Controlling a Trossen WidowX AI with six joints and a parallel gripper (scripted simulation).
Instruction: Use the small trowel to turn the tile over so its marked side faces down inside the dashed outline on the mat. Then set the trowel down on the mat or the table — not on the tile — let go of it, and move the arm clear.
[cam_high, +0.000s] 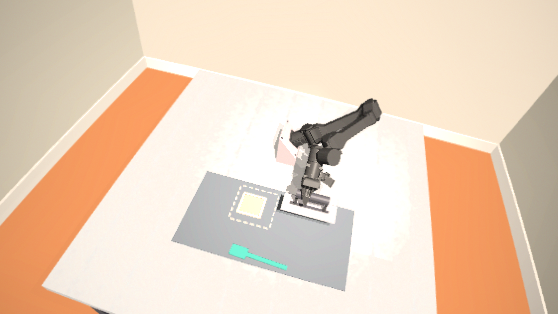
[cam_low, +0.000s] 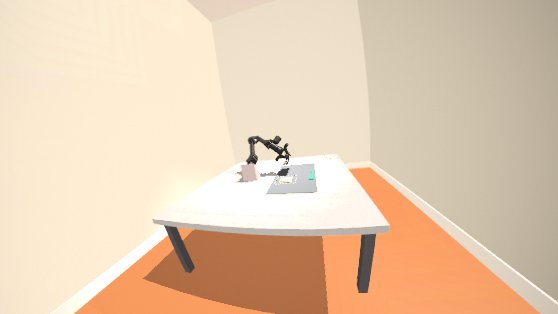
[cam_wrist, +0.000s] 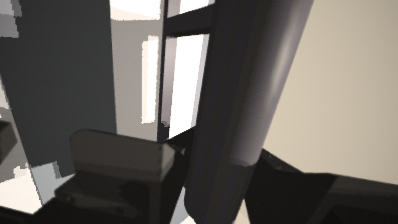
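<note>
The small trowel (cam_high: 325, 215) (cam_wrist: 240, 100) has a pale rectangular blade and a dark round handle. My gripper (cam_high: 306, 200) (cam_low: 286, 161) (cam_wrist: 216, 134) is shut on the handle, and the blade is beside the tile, low over the mat's back right part; its exact height is unclear. The tile (cam_high: 251, 205) (cam_low: 286, 179) lies flat, plain pale yellow face up, inside the dashed outline (cam_high: 270, 228) and apart from the blade. No mark shows on its upper face.
A teal spatula (cam_high: 239, 251) (cam_low: 312, 174) lies along the front of the grey mat (cam_high: 300, 250) (cam_low: 300, 187). A pink block (cam_high: 286, 153) (cam_low: 250, 173) stands on the table (cam_high: 125, 200) behind the mat, close to the arm's base.
</note>
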